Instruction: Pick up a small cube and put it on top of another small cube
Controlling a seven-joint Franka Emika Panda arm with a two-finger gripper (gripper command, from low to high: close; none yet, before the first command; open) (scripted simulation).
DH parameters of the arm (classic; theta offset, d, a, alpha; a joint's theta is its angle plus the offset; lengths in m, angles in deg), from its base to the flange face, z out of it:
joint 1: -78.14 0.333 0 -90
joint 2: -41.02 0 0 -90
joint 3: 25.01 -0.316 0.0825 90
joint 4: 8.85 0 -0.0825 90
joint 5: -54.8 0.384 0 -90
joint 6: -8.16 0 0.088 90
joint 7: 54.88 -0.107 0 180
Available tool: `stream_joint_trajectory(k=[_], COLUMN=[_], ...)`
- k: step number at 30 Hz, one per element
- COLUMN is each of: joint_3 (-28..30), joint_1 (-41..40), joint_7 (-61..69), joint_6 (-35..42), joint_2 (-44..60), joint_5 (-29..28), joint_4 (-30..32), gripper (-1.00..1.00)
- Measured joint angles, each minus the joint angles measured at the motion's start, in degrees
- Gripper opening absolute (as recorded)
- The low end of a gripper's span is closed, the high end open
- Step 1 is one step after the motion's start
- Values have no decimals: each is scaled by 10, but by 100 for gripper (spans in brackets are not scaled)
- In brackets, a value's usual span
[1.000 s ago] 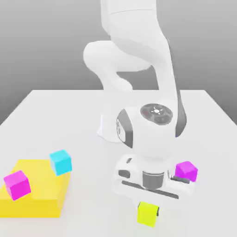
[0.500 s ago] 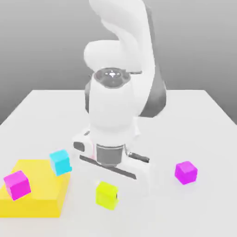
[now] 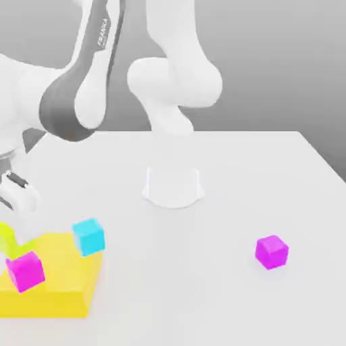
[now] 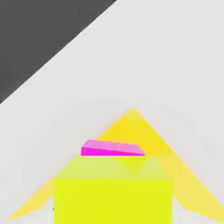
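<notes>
Count: two magenta cubes, one cyan cube (image 3: 88, 236), one lime-yellow small cube (image 3: 8, 238), one big flat yellow block (image 3: 61, 284). One magenta cube (image 3: 26, 270) and the cyan cube sit on the block; the other magenta cube (image 3: 272, 251) lies well apart on the table (image 3: 223, 203). The lime cube (at the exterior view's left edge) sits just above the near magenta cube. Gripper (image 3: 13, 192): finger spread and hold cannot be determined.

The small lime-yellow cube (image 4: 112, 192), magenta cube (image 3: 272, 251) and white table (image 3: 223, 284) look smooth and matt.
</notes>
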Motion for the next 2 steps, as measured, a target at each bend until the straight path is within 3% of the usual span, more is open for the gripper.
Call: stream_joint_trajectory(k=[2], joint_3=[0], joint_1=[0], joint_7=[0], joint_6=[0], joint_2=[0], joint_5=[0], joint_4=[0], gripper=[100])
